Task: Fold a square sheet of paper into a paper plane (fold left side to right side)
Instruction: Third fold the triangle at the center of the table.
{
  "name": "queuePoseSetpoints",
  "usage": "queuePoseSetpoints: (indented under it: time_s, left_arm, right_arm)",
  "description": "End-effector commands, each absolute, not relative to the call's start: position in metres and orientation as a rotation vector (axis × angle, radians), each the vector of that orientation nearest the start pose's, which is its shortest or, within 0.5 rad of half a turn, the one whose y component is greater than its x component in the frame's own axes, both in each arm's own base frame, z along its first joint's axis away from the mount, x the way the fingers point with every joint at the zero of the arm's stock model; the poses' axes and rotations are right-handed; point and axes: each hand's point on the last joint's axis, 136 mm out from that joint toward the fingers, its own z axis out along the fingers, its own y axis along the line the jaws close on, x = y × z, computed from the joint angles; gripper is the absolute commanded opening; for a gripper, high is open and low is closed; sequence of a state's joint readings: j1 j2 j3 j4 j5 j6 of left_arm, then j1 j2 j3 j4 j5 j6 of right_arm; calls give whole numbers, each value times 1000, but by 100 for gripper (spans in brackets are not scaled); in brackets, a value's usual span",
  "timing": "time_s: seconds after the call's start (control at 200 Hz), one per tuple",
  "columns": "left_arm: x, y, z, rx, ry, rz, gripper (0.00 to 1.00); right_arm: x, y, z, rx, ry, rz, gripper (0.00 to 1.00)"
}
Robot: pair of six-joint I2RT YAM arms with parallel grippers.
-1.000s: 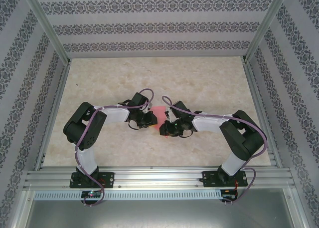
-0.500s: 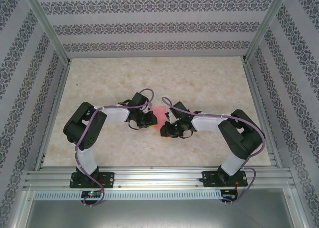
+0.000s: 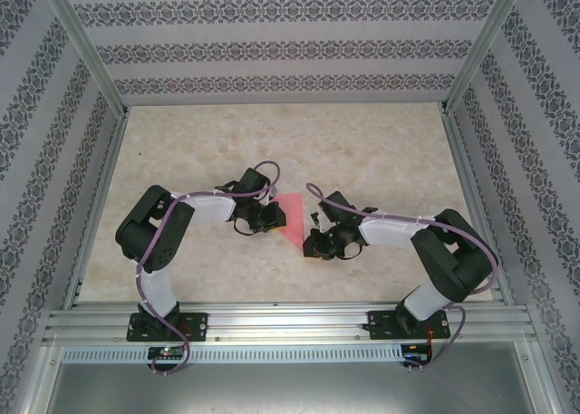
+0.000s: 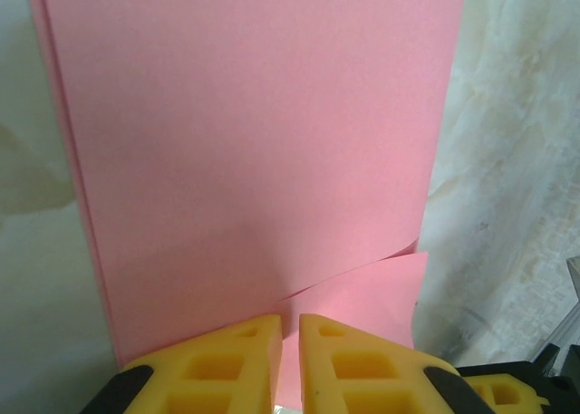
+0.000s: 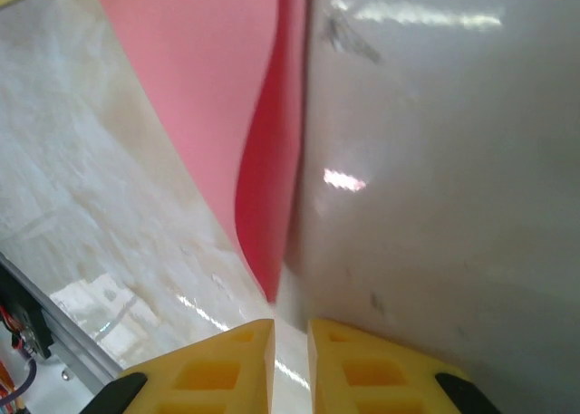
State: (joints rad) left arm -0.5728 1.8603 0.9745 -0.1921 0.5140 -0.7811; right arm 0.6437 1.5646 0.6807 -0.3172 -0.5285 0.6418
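Two near-shut grippers flank the square sheet of paper, part-folded at the middle of the worktop: left gripper tips over its edge, right gripper empty beside a lifted flap. Light, limp, crease-prone: judged best pinched at that raised edge

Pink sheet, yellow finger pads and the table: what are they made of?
Pink sheet: looks like thin paper, matte; it holds a sharp fold and one flap curls up. Yellow finger pads: probably plastic, with a smooth surface and moulded hollows. Table: marble-patterned and glossy, with light glints; stone or laminate, I can't tell.
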Motion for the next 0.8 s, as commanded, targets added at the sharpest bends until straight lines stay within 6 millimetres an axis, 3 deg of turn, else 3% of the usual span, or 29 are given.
queuePoseSetpoints:
  time_s: [0.0, 0.145, 0.37, 0.54, 0.794]
  left_arm:
    - [275, -269, -19, -141, 3021, -850, 17]
    - [276, -270, -17, -139, 3015, -853, 17]
    - [275, -272, -15, -127, 3010, -860, 17]
    - [277, -274, -13, -127, 3006, -864, 17]
    - [280, -276, -1, -109, 2983, -878, 17]
  right_arm:
    - [200, 253, 47, -165, 2940, 1036, 18]
    - [221, 271, 68, -186, 2850, 1111, 18]
    - [238, 277, 40, -152, 2891, 1037, 18]
    - [228, 275, 18, -157, 2962, 998, 18]
    - [204, 250, -8, -121, 3084, 851, 17]
